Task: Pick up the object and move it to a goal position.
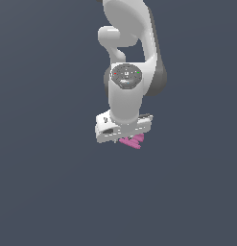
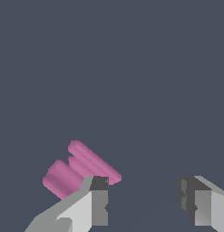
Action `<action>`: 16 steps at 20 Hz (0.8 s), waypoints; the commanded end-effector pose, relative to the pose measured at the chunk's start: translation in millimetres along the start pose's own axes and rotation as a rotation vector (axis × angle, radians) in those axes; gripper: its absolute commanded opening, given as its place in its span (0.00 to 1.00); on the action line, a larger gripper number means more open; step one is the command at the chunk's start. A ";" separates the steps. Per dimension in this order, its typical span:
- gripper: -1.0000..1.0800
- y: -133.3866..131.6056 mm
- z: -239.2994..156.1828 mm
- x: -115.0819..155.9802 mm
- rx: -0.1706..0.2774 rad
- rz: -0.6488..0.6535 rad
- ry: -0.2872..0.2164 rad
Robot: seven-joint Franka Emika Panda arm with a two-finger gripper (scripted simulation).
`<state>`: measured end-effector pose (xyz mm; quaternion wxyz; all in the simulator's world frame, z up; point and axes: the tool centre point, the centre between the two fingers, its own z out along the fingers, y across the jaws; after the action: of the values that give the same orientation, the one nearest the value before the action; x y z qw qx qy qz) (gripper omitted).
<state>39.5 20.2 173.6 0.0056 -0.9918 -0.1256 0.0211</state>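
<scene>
The object (image 2: 79,170) is a small magenta-pink ridged piece lying on the dark grey floor. In the exterior view only part of the object (image 1: 133,141) peeks out under the white hand of the arm. The gripper (image 2: 143,199) is open, with a wide gap between its two fingers (image 2: 99,204). One finger partly covers the object's near edge, and most of the piece lies outside the gap, off to that finger's side. In the exterior view the gripper (image 1: 124,137) hangs just above the floor and its fingertips are hidden by the hand.
A plain dark grey floor (image 1: 43,192) spreads all around. The white arm (image 1: 127,57) rises over the scene in the exterior view. Nothing else shows.
</scene>
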 end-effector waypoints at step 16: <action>0.62 -48.7 67.0 17.6 0.122 -0.553 -0.273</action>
<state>42.5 68.4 112.3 0.0468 -0.9170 -0.3675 0.1478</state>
